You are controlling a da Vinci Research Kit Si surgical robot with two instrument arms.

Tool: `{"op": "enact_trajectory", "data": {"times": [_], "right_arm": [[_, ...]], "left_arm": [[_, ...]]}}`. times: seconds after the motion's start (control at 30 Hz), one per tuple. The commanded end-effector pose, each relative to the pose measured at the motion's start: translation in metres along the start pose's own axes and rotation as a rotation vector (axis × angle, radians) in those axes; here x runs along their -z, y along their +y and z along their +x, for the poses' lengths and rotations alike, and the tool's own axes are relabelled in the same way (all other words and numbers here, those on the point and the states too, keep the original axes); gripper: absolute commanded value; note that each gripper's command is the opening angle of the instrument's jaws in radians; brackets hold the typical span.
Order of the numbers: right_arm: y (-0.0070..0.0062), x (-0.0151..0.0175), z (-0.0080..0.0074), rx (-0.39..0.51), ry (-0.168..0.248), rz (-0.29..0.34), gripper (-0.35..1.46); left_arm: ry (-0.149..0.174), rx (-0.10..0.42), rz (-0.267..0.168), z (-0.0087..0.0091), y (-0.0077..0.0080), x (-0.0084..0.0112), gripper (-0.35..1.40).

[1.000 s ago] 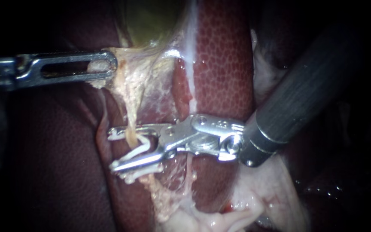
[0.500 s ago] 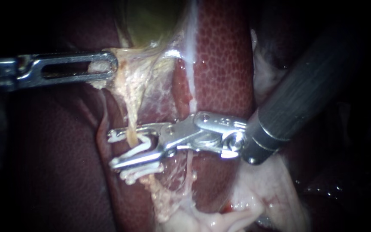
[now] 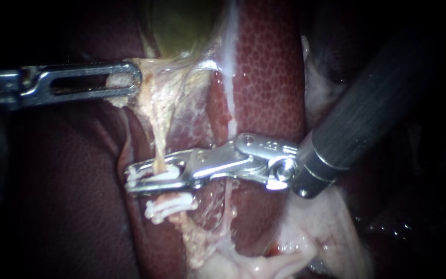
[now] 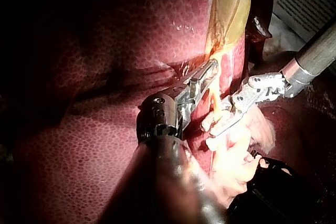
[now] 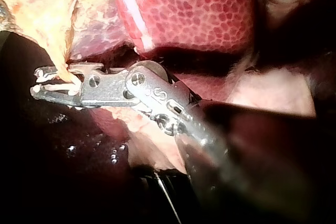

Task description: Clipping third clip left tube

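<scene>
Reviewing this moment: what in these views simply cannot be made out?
Endoscope view: the tube where the right instrument presses the clip; metal and clip cover it.
Left wrist view: the liver beneath the left instrument, hidden by its own blurred shaft.
Right wrist view: whatever lies behind the right instrument's shaft, blurred and dark.
Endoscope view: the left edge cuts off the left instrument's shaft.

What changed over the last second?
The right instrument had its jaws open around the tube with a clip between them. They have closed partway on the clip, not yet pressing it flat across the tube. The left instrument kept its grip on the tissue by the gallbladder. The lower clip stayed put.
</scene>
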Motion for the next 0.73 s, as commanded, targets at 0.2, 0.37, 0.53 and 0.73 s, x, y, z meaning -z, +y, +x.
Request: {"op": "enact_trajectory", "data": {"times": [0.2,0.37,0.53,0.73], "right_arm": [[-0.0002,0.0002,0.0,-0.037,-0.007,0.005,-0.35],[-0.0002,0.0002,0.0,-0.043,-0.011,0.007,-0.35],[-0.0002,0.0003,0.0,-0.043,-0.014,0.008,-0.35],[-0.0002,0.0003,-0.0002,-0.048,-0.018,0.014,-0.35]], "left_arm": [[0.0,0.0,0.0,0.0,-0.0001,0.0,-0.21],[0.0,0.0,0.0,0.0,-0.0001,0.0,-0.21],[0.0,0.0,0.0,0.0,-0.0001,0.0,-0.21],[0.0,0.0,0.0,0.0,0.0,0.0,-0.21]]}}
